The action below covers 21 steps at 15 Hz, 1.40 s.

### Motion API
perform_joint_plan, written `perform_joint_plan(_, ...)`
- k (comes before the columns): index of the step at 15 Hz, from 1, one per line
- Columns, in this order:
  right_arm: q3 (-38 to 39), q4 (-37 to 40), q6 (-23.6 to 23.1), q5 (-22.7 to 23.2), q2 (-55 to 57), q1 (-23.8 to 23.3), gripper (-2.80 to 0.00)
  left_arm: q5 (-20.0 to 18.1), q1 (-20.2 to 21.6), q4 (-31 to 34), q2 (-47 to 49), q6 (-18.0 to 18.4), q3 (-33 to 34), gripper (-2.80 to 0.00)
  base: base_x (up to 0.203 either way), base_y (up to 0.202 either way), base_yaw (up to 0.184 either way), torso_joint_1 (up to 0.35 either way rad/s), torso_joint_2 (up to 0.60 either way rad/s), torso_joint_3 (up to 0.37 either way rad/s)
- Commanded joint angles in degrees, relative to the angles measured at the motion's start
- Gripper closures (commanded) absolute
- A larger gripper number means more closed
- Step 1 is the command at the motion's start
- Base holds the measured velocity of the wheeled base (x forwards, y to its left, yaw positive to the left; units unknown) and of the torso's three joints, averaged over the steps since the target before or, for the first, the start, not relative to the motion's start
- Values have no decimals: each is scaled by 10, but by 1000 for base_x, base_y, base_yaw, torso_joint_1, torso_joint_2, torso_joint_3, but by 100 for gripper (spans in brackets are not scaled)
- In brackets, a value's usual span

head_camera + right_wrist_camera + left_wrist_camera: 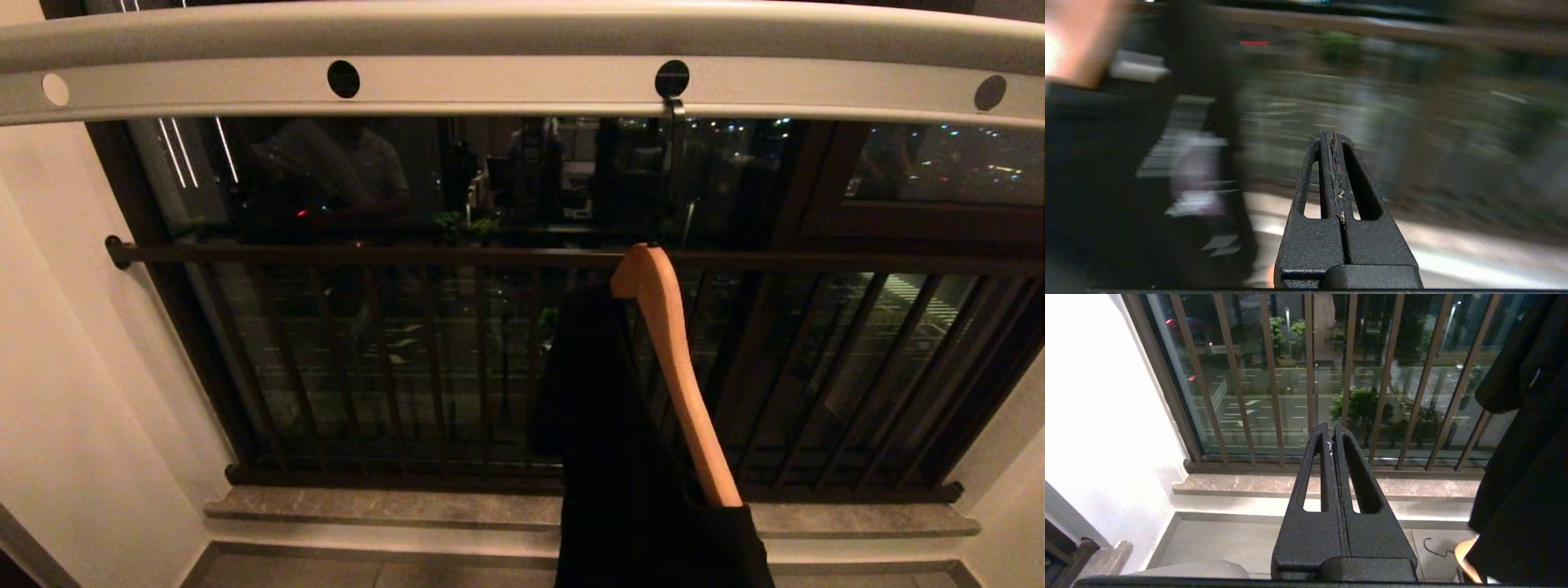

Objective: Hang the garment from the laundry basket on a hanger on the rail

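Overhead, the long pale grey metal rail [522,82] with its row of round dark holes spans the whole width of the scene, and a wooden hanger [678,367] hangs by its thin dark hook from one hole right of centre. A black garment [629,457] is draped over that hanger, falling down toward the floor. Beyond it stands the dark brown barred window railing [367,359], with night-time street and trees showing through the glass. A grey marbled stone sill [367,506] runs along the foot of the window, a step above the grey tiled floor [1229,543], and a plain pale wall [73,392] closes the left side. My left gripper [1332,433] is pressed fully together, holding nothing, pointing at the railing. My right gripper [1329,139] is likewise clamped together and empty, just right of the hanging garment.
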Motion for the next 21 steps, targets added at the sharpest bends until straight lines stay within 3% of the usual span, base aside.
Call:
perform_joint_plan(1,51,-20,-2,-68,-33,-3,0,0,0,0,0,0,1,0,0,0,0,0,0,0)
perform_joint_plan(4,155,-111,-17,-76,-37,-58,0,0,0,0,0,0,1,0,0,0,0,0,0,0)
perform_joint_plan(6,232,-128,-37,-68,-61,-70,0,0,0,0,0,0,1,0,0,0,0,0,0,0)
perform_joint_plan(7,244,-122,-22,-64,-67,-73,0,0,0,0,0,0,1,0,0,0,0,0,0,0)
perform_joint_plan(10,240,-82,-15,-30,-118,-65,0,0,0,0,0,0,1,0,0,0,0,0,0,0)
perform_joint_plan(15,241,-84,-2,-29,-194,-60,0,0,0,0,0,0,1,0,0,0,0,0,0,0)
perform_joint_plan(17,241,-67,-17,-35,-193,-60,0,0,0,0,0,0,1,0,0,0,0,0,0,0)
perform_joint_plan(18,237,-24,-29,-44,-193,-60,0,0,0,0,0,0,1,0,0,0,0,0,0,0)
perform_joint_plan(21,241,-48,-57,-35,-193,-60,0,0,0,0,0,0,1,0,0,0,0,0,0,0)
